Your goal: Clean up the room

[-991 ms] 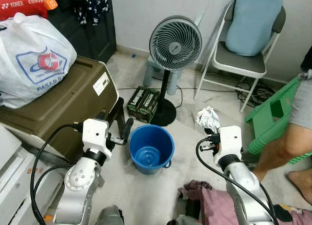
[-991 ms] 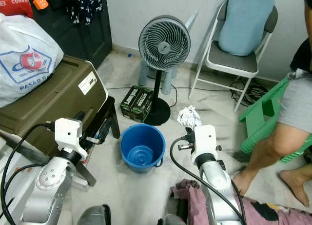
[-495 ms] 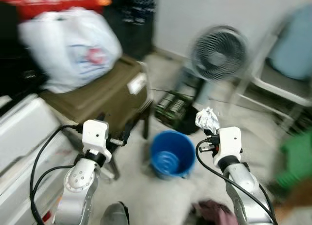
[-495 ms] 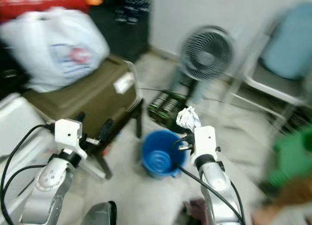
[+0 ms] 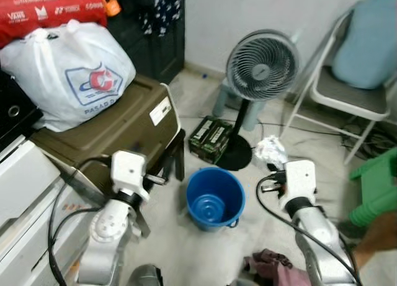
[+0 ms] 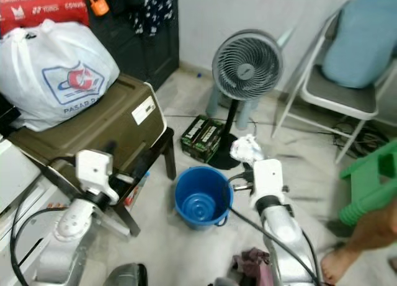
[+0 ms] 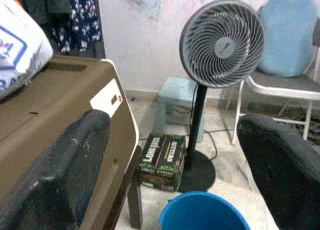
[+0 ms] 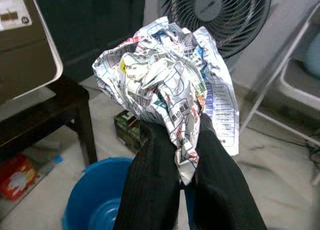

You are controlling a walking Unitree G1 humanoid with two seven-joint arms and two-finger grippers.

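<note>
Beside the blue bucket (image 5: 214,196), the right claw (image 8: 172,155) pinches a crumpled paper wad (image 8: 167,83); the left claw (image 7: 170,155) gapes empty. Likely next: carry the wad over the bucket and drop it.

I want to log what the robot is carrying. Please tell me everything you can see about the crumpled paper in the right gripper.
The crumpled paper is a loose, crushed ball of white printed sheet, with small text and bits of blue, red and yellow. It looks thin and creased, like a newspaper or a wrapper. The right gripper is shut on its lower part, so it sticks up above the black fingers. It hangs in the air beside the blue bucket, close to its rim, not over the opening.
</note>
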